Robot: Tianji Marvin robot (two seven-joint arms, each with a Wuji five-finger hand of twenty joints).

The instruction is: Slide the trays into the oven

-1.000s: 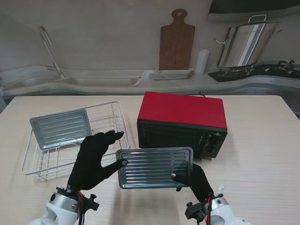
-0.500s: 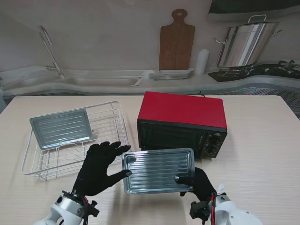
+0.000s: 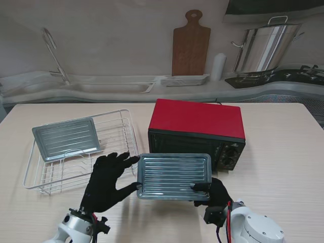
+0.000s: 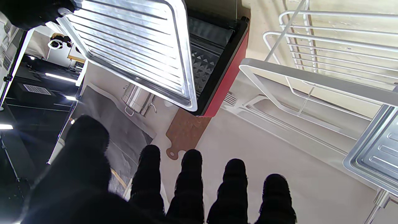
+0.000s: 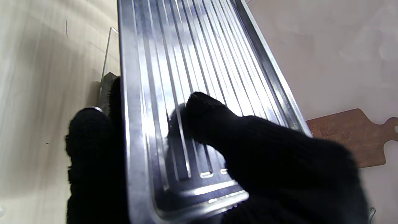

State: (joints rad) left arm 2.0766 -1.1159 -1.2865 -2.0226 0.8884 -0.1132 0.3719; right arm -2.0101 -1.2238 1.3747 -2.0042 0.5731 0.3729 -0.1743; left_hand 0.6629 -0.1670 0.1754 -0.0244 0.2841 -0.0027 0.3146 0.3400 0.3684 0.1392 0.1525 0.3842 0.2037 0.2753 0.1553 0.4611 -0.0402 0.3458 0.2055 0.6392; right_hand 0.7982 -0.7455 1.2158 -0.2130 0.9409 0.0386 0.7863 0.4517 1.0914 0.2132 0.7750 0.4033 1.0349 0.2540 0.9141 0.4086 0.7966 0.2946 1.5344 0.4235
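A ribbed metal tray (image 3: 173, 176) hangs level just in front of the red oven (image 3: 197, 126), covering the lower part of its dark front. My right hand (image 3: 210, 191) is shut on the tray's near right corner; in the right wrist view the thumb (image 5: 236, 137) presses on the tray (image 5: 186, 62) and the fingers sit beneath it. My left hand (image 3: 107, 182) is open beside the tray's left edge, thumb close to its corner. The left wrist view shows the tray (image 4: 130, 40) against the oven (image 4: 230, 68). A second tray (image 3: 67, 137) lies in the wire rack (image 3: 81, 152).
The wire rack fills the table's left side, close to my left hand. A wooden cutting board (image 3: 190, 45), a stack of plates (image 3: 185, 80) and a steel pot (image 3: 263, 48) stand on the counter behind the table. I cannot tell whether the oven door is open.
The tray has moved right and farther from me, up to the oven's front. My right hand went with it. My left hand shifted slightly right, staying by the tray's left edge.
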